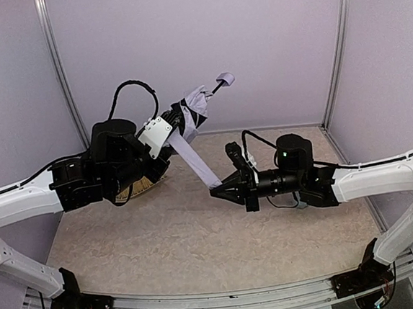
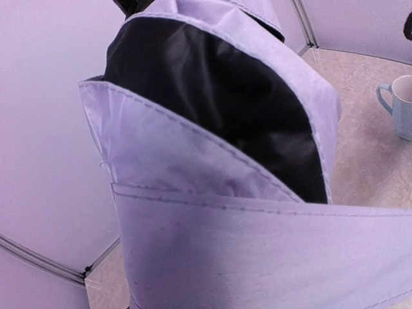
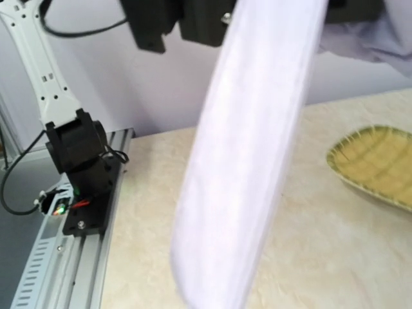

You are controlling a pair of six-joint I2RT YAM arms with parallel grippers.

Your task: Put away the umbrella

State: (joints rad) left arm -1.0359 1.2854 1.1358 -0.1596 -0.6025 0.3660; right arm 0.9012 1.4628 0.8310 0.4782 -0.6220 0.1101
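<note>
Left fingers (image 1: 174, 117): clamped on the bunched umbrella (image 1: 196, 103), held aloft near the back wall, handle (image 1: 225, 79) uppermost; forearm angled up and rightward. Right fingers (image 1: 224, 188): pinched together on the strap (image 1: 196, 159) end, well above the tabletop (image 1: 200, 242); arm level, reaching left.

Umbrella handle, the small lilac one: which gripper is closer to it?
Left. The left gripper holds the bundled canopy at the end away from the handle. The right gripper is farther off, pinching the far end of the stretched strap.
</note>
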